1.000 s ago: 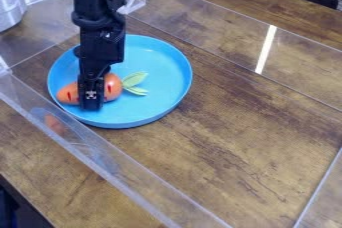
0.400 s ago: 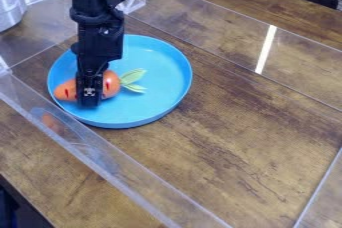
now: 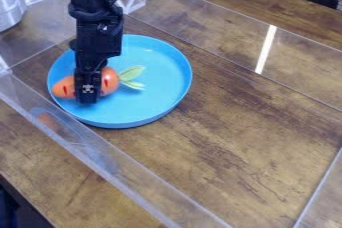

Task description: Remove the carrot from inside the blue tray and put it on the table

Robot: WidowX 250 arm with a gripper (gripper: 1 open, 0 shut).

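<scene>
The orange carrot (image 3: 67,85) with light green leaves (image 3: 131,74) hangs just above the floor of the round blue tray (image 3: 158,77), at its left side. My black gripper (image 3: 90,94) comes straight down over the carrot's middle and is shut on it, hiding part of the orange body. The dark brown wood-plank table (image 3: 241,132) spreads out to the right and front of the tray.
A clear plastic wall (image 3: 80,142) runs along the front and sides of the table. A bright light reflection (image 3: 266,48) streaks the wood at the right. A whitish object (image 3: 11,2) stands at the far left corner.
The gripper has risen slightly with the carrot held in it, and the carrot has lifted and shifted a little to the left.
</scene>
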